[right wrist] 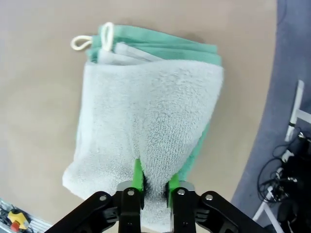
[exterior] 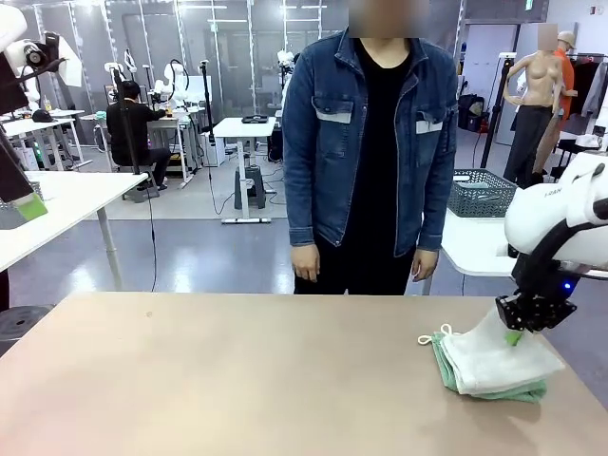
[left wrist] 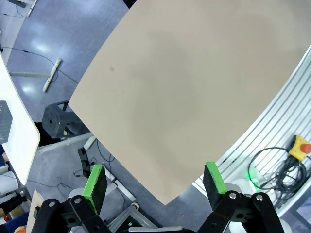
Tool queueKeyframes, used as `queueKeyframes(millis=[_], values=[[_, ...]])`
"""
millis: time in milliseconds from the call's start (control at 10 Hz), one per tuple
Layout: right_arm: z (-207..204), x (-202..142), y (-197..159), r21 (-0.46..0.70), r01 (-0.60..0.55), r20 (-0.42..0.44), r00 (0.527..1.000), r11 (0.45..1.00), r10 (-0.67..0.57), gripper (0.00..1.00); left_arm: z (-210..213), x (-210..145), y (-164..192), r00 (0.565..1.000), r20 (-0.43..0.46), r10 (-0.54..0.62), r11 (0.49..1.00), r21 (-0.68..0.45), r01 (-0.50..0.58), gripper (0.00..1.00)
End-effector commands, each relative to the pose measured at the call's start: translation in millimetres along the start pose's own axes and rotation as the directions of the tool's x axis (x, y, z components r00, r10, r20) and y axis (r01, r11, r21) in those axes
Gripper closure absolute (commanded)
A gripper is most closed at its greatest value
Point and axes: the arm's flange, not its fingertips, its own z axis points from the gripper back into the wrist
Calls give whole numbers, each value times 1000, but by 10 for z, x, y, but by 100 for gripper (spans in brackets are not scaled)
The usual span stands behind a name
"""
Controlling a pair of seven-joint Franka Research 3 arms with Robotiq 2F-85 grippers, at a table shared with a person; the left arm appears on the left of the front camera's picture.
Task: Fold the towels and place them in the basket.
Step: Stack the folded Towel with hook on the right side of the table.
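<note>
A cream-white towel (exterior: 494, 359) lies folded on top of a mint green towel (exterior: 508, 391) near the table's right edge. The green towel's white loop (exterior: 435, 335) points toward the table's middle. My right gripper (exterior: 518, 332) is shut on a raised fold of the white towel, pulling it up like a tent. In the right wrist view the fingers (right wrist: 138, 175) pinch the white towel (right wrist: 150, 116), with the green towel (right wrist: 160, 44) beneath. My left gripper (left wrist: 155, 187) hangs open high above the table's left corner, holding nothing. The basket (exterior: 480, 193) stands on a white table behind the person.
A person in a denim jacket (exterior: 370, 142) stands at the far edge, hands down. The tan table (exterior: 237, 380) is bare left of the towels. In the left wrist view, floor, cables and a red stop button (left wrist: 302, 145) lie beyond the table's edge.
</note>
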Motion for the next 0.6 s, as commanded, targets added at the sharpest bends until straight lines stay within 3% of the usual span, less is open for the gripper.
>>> queueKeyframes(millis=[0, 200, 400, 500], values=[[92, 1, 131, -95, 24, -2, 1000, 995, -25, 26, 5, 0, 2, 1000, -4, 8, 1000, 27, -7, 0], [116, -18, 149, -97, 34, 5, 999, 995, -34, 0, 5, 0, 2, 1000, -4, 8, 1000, 27, -7, 0], [88, 2, 199, -107, 35, 8, 999, 994, -34, 0, 5, 0, 2, 1000, -4, 8, 1000, 27, -7, 0], [31, 48, 239, -128, 30, 5, 1000, 991, -30, 10, 5, 0, 2, 1000, -4, 8, 1000, 27, -7, 0]])
